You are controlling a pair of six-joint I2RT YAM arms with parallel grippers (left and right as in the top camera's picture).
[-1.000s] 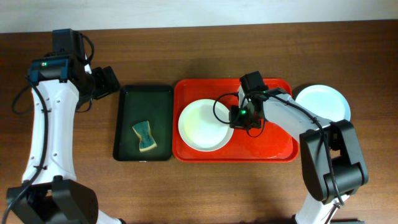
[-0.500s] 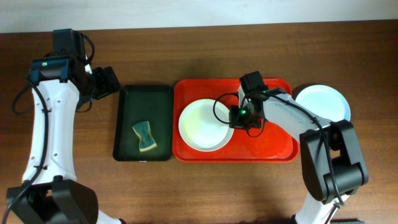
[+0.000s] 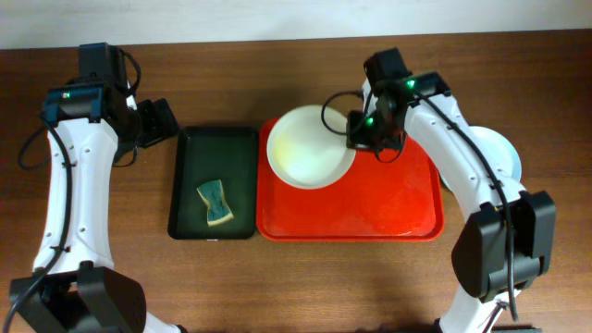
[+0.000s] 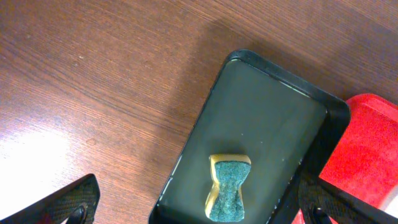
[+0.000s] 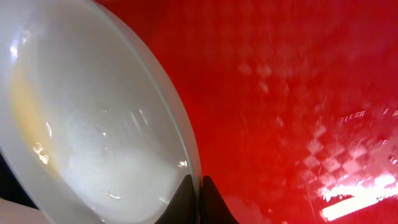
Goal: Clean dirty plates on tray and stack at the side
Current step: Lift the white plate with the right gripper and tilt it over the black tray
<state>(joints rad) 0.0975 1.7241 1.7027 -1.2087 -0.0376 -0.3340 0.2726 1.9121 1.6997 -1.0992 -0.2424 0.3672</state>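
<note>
Pinching rim of smeared plate point(image 3: 310, 146), right hand point(image 3: 357, 130) clamped shut; plate hangs over tray point(image 3: 398, 217) far-left corner. Left hand point(image 3: 159, 120) wide open, empty. Risk: thin edge grip slips, plate drops.

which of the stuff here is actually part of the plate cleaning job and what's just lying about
For the job: red tray; plate gripped by its rim in the right hand; second plate beside the tray; sponge, probably for wiping.
Just lying about: dark green tray under the sponge; table.
</note>
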